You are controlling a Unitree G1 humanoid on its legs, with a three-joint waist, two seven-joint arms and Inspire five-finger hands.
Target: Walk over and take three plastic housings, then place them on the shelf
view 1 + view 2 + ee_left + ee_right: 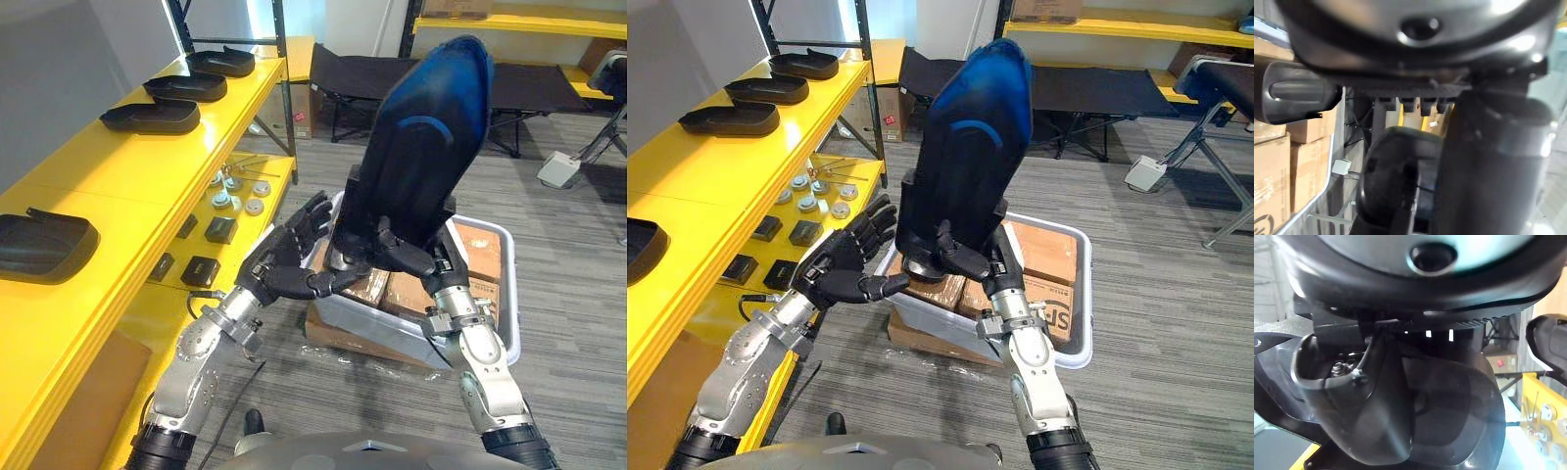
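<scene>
A large dark blue-black plastic housing (421, 147) stands upright in front of me, over a white bin. My right hand (411, 257) is shut on its lower end, fingers curled round the base. Just left of that base my left hand (294, 250) is open, fingers spread and thumb reaching toward the housing. On the yellow shelf (108, 186) to my left lie several black housings: three in a row at the far end (152, 116) and one near me (44, 245). The held housing's dark surface (1400, 396) sits close against the palm in the right wrist view.
The white bin (505, 333) holds cardboard boxes (392, 289) and rests on the grey floor beneath both hands. The shelf's lower level (225, 201) carries small round and black parts. A black folding cot (343, 78) and more yellow racking stand at the back.
</scene>
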